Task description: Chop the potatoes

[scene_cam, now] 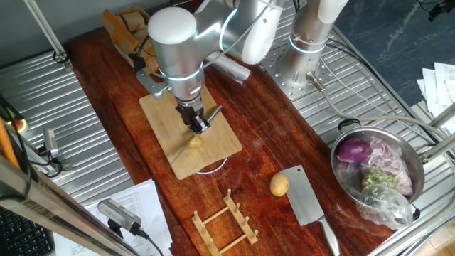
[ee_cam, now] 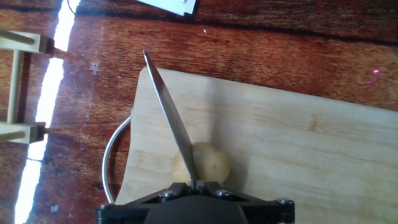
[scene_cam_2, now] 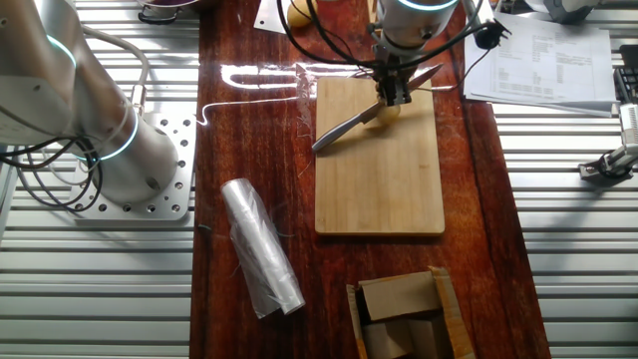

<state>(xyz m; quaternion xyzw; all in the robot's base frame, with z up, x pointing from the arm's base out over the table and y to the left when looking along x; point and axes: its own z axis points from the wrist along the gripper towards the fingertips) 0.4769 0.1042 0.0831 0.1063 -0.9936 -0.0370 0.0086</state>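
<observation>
One small yellow potato [scene_cam: 194,142] [scene_cam_2: 390,111] [ee_cam: 212,163] lies near an end of the bamboo cutting board [scene_cam: 178,121] [scene_cam_2: 379,179] [ee_cam: 298,155]. My gripper [scene_cam: 197,124] [scene_cam_2: 396,95] [ee_cam: 194,185] hangs right above it, shut on a slim knife [scene_cam: 212,112] [scene_cam_2: 344,128] [ee_cam: 169,115]. The blade runs across the top of the potato; whether it has bitten in cannot be told. A second whole potato [scene_cam: 279,185] rests on the wooden table beside a cleaver [scene_cam: 306,195].
A steel bowl [scene_cam: 346,135] with a purple onion [scene_cam: 353,150] and scraps sits at one side. A wooden rack [scene_cam: 224,220] stands near the board. A plastic roll [scene_cam_2: 261,247] and a cardboard box [scene_cam_2: 404,314] lie beyond the board's other end.
</observation>
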